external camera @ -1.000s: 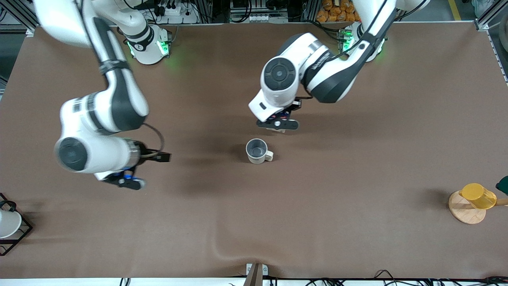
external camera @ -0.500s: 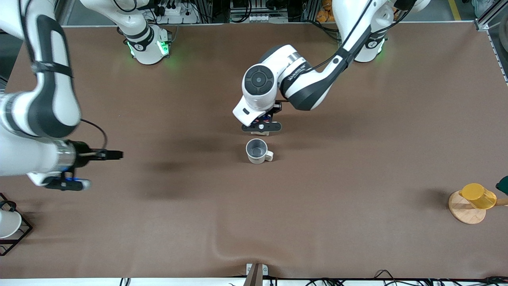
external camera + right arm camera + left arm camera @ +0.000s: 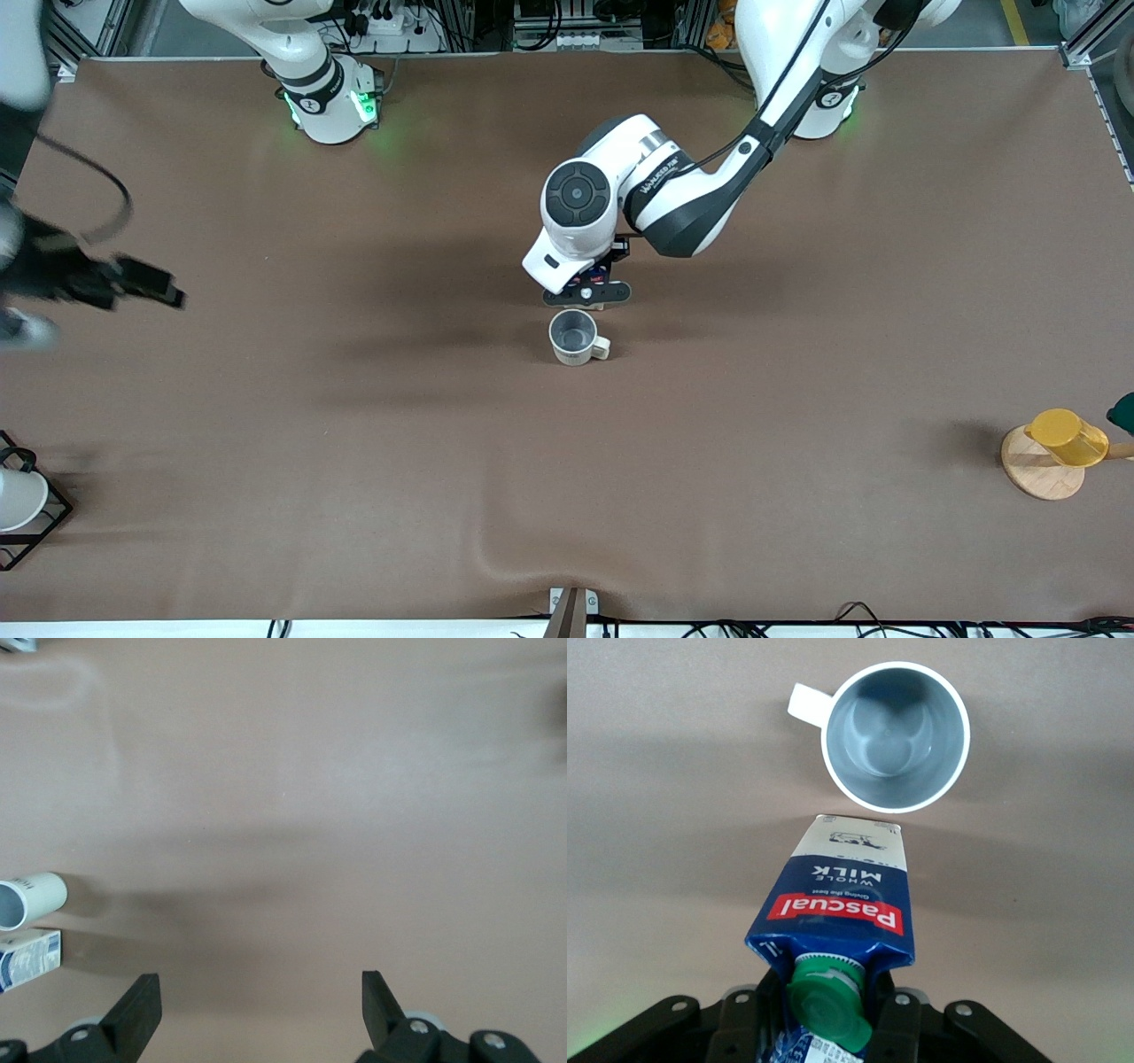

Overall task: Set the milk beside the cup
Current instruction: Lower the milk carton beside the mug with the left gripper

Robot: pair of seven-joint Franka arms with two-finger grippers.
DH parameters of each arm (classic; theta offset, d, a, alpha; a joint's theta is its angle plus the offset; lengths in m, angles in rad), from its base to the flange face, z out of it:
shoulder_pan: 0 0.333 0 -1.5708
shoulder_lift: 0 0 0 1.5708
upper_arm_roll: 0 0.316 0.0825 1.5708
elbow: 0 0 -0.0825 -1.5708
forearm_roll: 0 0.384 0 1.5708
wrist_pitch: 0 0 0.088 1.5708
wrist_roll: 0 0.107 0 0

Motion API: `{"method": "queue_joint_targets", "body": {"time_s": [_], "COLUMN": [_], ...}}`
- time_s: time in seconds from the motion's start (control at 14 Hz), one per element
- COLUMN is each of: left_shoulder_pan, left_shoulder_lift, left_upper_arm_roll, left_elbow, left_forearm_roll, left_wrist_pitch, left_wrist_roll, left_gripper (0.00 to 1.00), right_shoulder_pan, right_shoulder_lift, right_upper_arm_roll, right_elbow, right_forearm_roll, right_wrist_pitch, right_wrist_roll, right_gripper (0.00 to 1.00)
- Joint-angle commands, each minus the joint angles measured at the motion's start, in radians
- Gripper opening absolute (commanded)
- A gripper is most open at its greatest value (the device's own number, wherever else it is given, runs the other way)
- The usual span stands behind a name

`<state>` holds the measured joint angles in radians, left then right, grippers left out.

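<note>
Left wrist view: the left gripper (image 3: 824,1028), at the frame's lower middle, has its fingers clamped on the top of the dark blue gable-top milk carton (image 3: 837,908) with a green cap. The carton's base is just beside the cream-beige ceramic mug (image 3: 895,735), at centre frame in the front view. The right gripper (image 3: 257,1001), fingers spread wide, hangs over bare brown desk (image 3: 797,354) at the front view's left edge.

L pincer (image 3: 587,297) w/ milk (image 3: 843,895) reached cup (image 3: 574,337); R arm withdrew.
</note>
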<state>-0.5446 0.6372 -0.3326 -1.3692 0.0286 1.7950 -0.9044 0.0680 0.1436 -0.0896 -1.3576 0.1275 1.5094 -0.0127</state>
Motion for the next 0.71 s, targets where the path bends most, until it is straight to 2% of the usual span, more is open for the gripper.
{"method": "queue_joint_targets", "body": {"time_s": [0.0, 0.21, 0.29, 0.36, 0.43, 0.64], "left_shoulder_pan": [-0.018, -0.018, -0.018, -0.018, -0.018, -0.014], "left_shoulder_lift": [0.025, 0.032, 0.033, 0.033, 0.032, -0.006], "left_upper_arm_roll": [0.009, 0.009, 0.01, 0.01, 0.012, 0.02], "left_elbow": [0.042, 0.042, 0.042, 0.042, 0.042, 0.044], "left_forearm_roll": [0.016, 0.016, 0.016, 0.017, 0.017, 0.017], "left_wrist_pitch": [0.006, 0.007, 0.017, 0.02, 0.021, 0.015], "left_wrist_roll": [-0.034, -0.034, -0.034, -0.034, -0.033, -0.033], "left_gripper": [0.38, 0.39, 0.43, 0.65, 1.0, 1.0], "right_shoulder_pan": [-0.045, -0.071, -0.083, -0.098, -0.111, -0.105], "right_shoulder_lift": [-0.073, -0.065, -0.067, -0.067, -0.071, -0.085], "right_upper_arm_roll": [-0.007, -0.009, -0.01, -0.01, -0.009, -0.004], "right_elbow": [-0.037, -0.084, -0.099, -0.113, -0.136, -0.155], "right_forearm_roll": [-0.038, -0.039, -0.039, -0.039, -0.037, -0.035], "right_wrist_pitch": [-0.023, 0.014, 0.026, 0.034, 0.06, 0.061], "right_wrist_roll": [-0.116, -0.162, -0.17, -0.199, -0.232, -0.224], "right_gripper": [1.0, 1.0, 1.0, 1.0, 1.0, 1.0]}}
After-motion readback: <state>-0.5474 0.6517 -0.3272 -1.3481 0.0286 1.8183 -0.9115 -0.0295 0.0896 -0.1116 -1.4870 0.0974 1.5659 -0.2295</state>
